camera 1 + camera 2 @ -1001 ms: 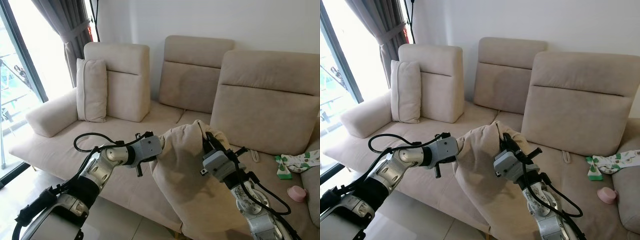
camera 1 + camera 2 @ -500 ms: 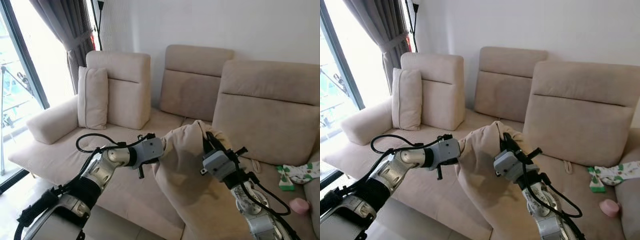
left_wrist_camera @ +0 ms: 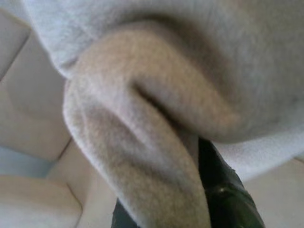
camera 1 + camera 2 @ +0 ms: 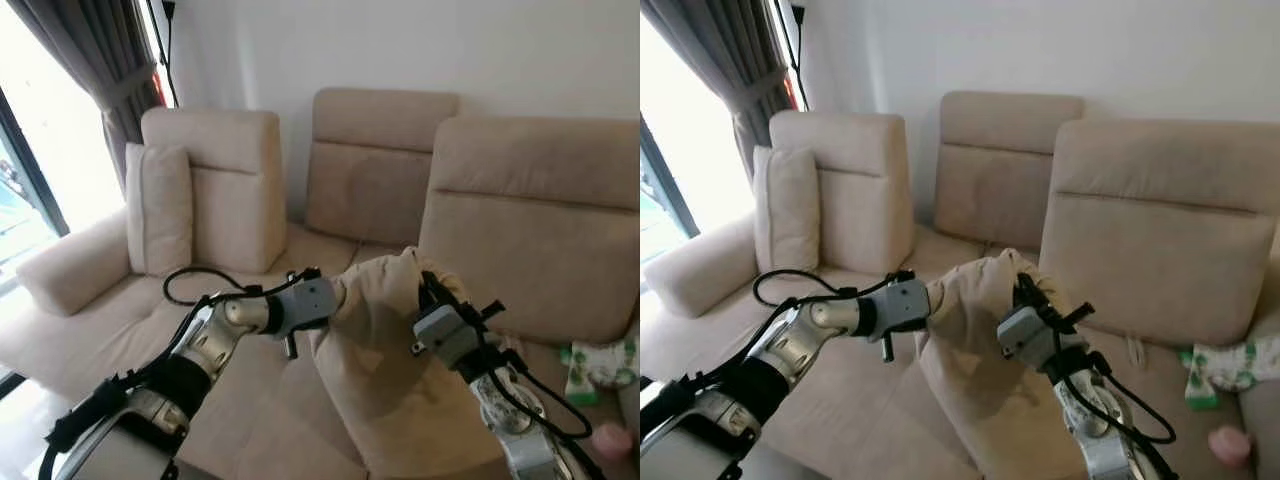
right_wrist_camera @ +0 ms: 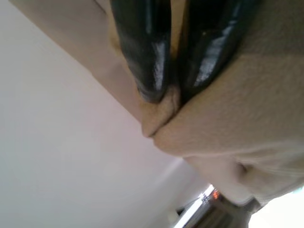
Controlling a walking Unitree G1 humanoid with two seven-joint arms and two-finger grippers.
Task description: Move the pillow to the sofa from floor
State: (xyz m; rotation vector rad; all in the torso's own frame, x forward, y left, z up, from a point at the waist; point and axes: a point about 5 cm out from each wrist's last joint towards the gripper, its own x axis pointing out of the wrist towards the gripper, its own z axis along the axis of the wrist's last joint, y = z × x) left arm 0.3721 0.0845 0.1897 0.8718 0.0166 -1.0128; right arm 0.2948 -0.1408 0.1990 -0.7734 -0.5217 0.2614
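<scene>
A large beige pillow hangs in the air in front of the beige sofa, above its middle seat. My left gripper grips the pillow's upper left edge; in the left wrist view a fold of the fabric is pinched between the black fingers. My right gripper holds the pillow's top right corner. In the right wrist view its two black fingers are shut on a thin fold of fabric.
A second beige cushion stands upright against the sofa's left back, beside the armrest. A green-and-white cloth and a small pink object lie on the right seat. A dark curtain and a bright window are at left.
The camera has come closer to the sofa and tilted, so the floor has mostly left the view. The pillow stays held by both grippers, now a little higher against the sofa back.
</scene>
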